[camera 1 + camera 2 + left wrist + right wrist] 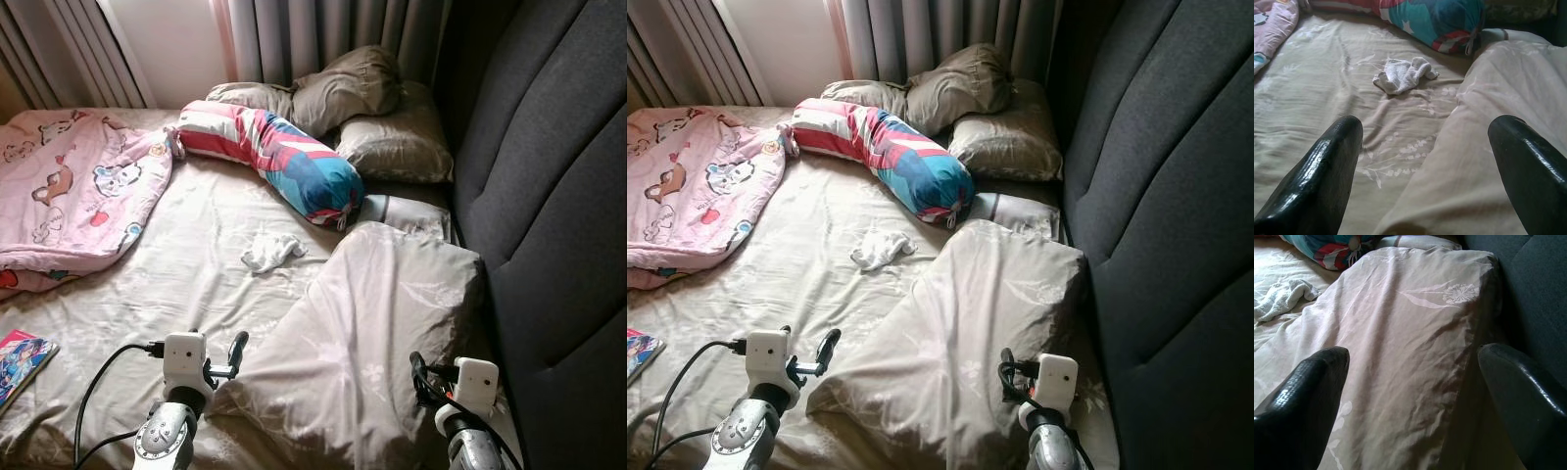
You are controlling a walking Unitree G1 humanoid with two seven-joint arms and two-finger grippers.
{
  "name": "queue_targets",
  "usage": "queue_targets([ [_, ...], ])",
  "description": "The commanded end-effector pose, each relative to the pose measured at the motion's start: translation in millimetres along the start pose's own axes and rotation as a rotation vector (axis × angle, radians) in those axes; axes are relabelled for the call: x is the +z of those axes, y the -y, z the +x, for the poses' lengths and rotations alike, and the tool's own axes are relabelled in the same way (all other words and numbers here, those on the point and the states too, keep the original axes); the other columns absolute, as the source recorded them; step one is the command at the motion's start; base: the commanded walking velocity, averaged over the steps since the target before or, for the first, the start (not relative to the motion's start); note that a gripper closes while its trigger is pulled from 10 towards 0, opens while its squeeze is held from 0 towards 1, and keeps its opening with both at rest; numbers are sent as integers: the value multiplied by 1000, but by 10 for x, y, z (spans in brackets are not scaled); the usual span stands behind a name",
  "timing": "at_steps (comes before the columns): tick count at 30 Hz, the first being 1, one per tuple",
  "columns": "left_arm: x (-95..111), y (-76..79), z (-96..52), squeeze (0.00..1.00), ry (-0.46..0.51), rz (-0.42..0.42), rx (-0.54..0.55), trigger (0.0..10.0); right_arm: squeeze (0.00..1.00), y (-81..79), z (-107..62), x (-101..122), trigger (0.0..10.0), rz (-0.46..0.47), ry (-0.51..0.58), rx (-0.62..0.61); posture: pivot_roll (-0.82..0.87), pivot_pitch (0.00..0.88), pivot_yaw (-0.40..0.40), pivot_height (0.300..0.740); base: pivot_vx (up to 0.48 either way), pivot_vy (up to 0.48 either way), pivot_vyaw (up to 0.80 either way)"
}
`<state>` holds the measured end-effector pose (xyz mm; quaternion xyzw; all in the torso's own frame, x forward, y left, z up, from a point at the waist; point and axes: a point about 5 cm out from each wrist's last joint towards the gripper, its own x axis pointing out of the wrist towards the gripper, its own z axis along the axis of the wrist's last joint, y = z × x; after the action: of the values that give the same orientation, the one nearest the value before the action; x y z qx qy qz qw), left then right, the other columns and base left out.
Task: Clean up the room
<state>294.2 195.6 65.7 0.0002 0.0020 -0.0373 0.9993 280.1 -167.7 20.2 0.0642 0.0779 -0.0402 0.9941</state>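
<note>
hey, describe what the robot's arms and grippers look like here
Both arms are silver metal, each topped by a white boxy wrist module. The left gripper and right gripper each have two long, glossy black fingers with rounded tips. Black cables loop from the left wrist; a black bundle sits by the right.

A large beige pillow (372,333) with a faint floral print lies flat at about five o'clock, its far right corner against the dark padded headboard. A small crumpled white cloth (271,252) sits on the sheet near the centre. A long striped red, white and blue bolster (274,157) stretches diagonally at twelve o'clock. A rumpled pink cartoon-print blanket (69,191) lies at ten o'clock.
</note>
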Motion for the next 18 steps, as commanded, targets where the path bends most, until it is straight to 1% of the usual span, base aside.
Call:
queue_targets([
  [1, -20, -10, -20, 0, -14, -2, -2, 10000, 0, 11, -33, -29, 10000, -1, -9, -10, -39, 197, 2, 695, 0, 0, 0],
  [9, -29, -2, -20, 0, -19, -3, -4, 10000, 0, 13, -35, -38, 10000, -3, -21, -18, -40, 198, 1, 695, 0, 0, 0],
  [12, -31, -1, -20, 0, -20, -3, -4, 10000, 0, 16, -36, -60, 10000, -9, -51, -21, -38, 198, 1, 695, 0, 0, 0],
  [14, -32, -2, -21, 0, -21, -2, -4, 10000, 0, 8, -36, -62, 10000, 4, -51, -16, -39, 198, 2, 685, 0, 0, 0],
  [18, -34, -5, -21, 0, -22, -1, -4, 10000, 0, 1, -34, -54, 10000, -2, -45, -7, -38, 198, 2, 653, 0, 0, 0],
])
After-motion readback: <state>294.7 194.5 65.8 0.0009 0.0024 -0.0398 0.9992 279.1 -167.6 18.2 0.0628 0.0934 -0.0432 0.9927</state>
